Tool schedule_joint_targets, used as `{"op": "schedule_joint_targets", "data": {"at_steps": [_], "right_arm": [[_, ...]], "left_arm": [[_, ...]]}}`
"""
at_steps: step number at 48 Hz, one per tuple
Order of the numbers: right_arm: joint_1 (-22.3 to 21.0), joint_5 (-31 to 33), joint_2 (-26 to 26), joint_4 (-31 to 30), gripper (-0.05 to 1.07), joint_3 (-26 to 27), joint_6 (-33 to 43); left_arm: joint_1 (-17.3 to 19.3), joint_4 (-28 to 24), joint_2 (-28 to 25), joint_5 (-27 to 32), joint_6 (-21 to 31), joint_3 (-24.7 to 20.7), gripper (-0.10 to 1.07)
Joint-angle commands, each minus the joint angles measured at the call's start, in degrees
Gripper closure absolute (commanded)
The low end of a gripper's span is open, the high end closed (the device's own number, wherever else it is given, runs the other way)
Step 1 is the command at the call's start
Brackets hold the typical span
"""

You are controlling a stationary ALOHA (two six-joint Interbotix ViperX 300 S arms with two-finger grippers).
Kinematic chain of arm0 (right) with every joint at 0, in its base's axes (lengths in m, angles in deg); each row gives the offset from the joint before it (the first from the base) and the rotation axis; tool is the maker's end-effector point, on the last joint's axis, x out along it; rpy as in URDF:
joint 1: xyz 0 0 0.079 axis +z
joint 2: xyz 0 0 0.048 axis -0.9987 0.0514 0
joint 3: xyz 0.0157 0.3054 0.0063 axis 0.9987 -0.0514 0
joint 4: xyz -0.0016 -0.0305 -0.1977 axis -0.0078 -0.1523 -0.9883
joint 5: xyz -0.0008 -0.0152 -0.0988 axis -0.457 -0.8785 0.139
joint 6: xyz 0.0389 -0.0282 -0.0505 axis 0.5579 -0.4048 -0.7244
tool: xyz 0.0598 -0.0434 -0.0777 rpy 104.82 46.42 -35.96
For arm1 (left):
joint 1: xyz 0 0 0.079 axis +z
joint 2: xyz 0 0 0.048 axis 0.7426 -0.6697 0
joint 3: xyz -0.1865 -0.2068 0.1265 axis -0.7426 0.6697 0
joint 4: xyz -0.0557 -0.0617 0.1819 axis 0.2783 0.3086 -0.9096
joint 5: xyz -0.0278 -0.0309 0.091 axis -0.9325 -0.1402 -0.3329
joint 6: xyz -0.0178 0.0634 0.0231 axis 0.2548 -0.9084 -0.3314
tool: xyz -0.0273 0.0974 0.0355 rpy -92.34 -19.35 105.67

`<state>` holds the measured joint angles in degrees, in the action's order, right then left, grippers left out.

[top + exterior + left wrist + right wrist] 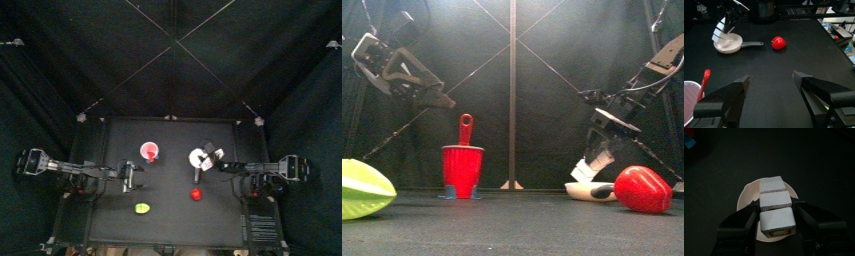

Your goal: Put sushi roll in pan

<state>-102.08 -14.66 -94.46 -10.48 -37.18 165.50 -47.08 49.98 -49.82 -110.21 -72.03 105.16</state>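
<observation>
The white pan (197, 158) sits right of the table's middle, its handle pointing to the front; it also shows in the front view (587, 191), the left wrist view (728, 46) and the right wrist view (749, 199). My right gripper (772, 182) hangs over it with its fingers (724, 31) apart around the white sushi roll and the roll's lower end down in the pan. The sushi roll shows between the fingers in the right wrist view. My left gripper (771, 79) is open and empty, raised at the table's left (130, 180).
A red cup (151, 152) with a red utensil in it stands left of the pan. A small red blob (195, 193) lies in front of the pan. A yellow-green blob (140, 208) lies near the front edge. Curtains close in all sides but the front.
</observation>
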Motion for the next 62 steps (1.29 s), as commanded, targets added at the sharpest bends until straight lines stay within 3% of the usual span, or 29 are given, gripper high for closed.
{"op": "schedule_joint_targets", "data": {"at_steps": [1,10,50,62], "right_arm": [[0.18,0.26,-0.53,-0.35,0.19,1.23,0.18],[0.18,0.35,-0.53,-0.35,0.13,1.32,0.18],[0.35,0.26,-0.44,0.09,0.13,0.97,0.00],[0.44,-0.79,1.76,0.62,0.13,1.14,-0.18]], "left_arm": [[0.18,0.09,0.09,-0.53,0.00,-0.62,-0.03],[0.18,0.00,0.09,-0.53,0.00,-0.53,-0.03],[0.18,0.00,0.09,-0.53,0.00,-0.44,-0.03],[0.18,0.09,0.09,-0.53,-0.09,-0.44,-0.03]]}}
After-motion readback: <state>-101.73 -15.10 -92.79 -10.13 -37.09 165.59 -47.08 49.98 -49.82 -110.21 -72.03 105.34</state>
